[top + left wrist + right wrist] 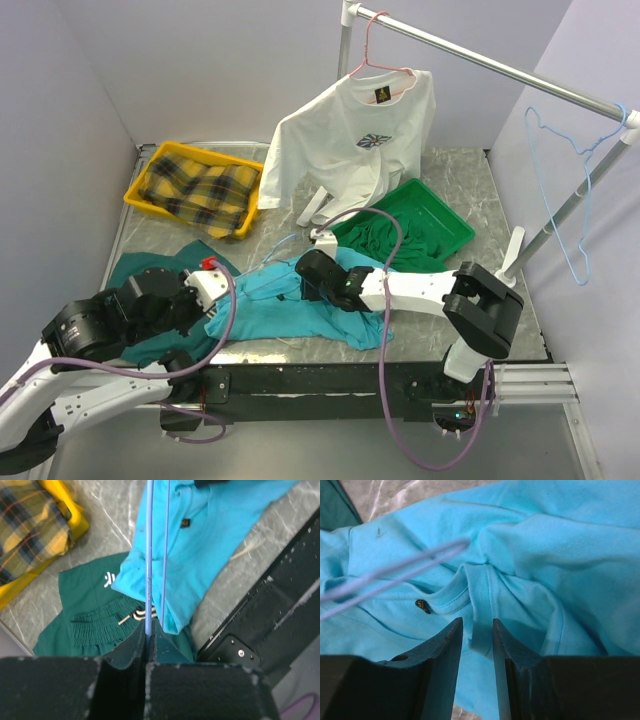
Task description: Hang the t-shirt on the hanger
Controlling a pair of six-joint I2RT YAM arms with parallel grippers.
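Right gripper [476, 626] is closing on the t-shirt [560, 555] collar (left gripper [149, 634] clamps the hanger [148, 555]).

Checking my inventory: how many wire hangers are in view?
3: pink hanger carrying the white t-shirt; spare blue hanger at the rail's right end; blue hanger in the left claw. More may hide under clothes.

0 readable text. White marks on green garment [85, 587] part-hidden beside t-shirt [200, 545]; its collar label [423, 606] is illegible.
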